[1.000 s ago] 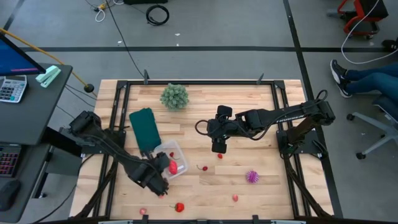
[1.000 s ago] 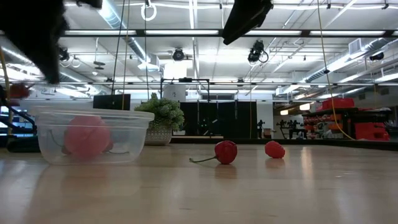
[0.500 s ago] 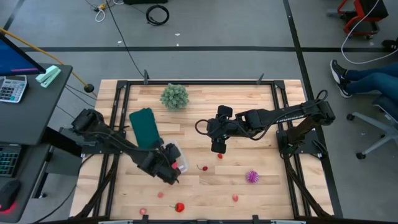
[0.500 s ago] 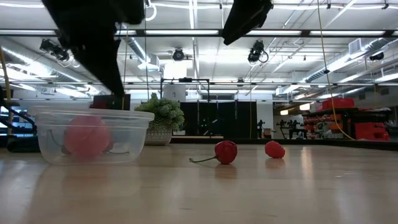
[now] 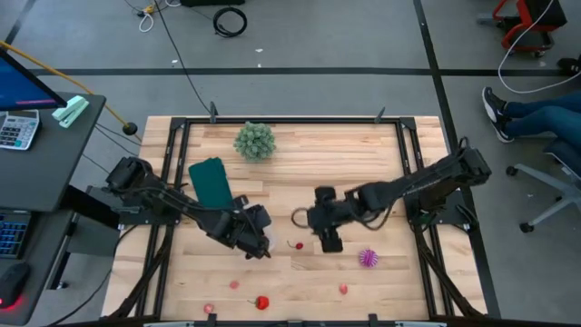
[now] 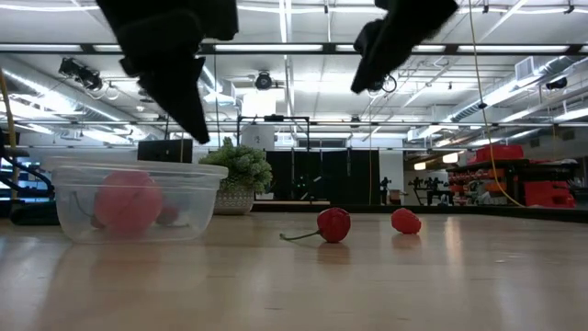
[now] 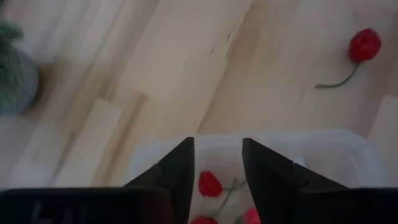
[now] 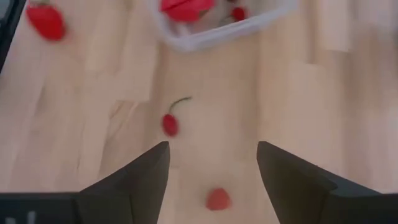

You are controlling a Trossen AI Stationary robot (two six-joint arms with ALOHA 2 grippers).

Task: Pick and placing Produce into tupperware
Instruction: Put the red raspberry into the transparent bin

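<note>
I have a few red pieces already in the tupperware [image 7: 323, 152] under my left gripper [image 7: 217, 168], jaws slightly parted and empty, while my right gripper [image 8: 211, 171], wide open and empty, hangs over a stemmed cherry [image 8: 170, 123] with more produce left scattered.

open left gripper [image 7: 217, 171] above tupperware [image 7: 323, 152]
</note>
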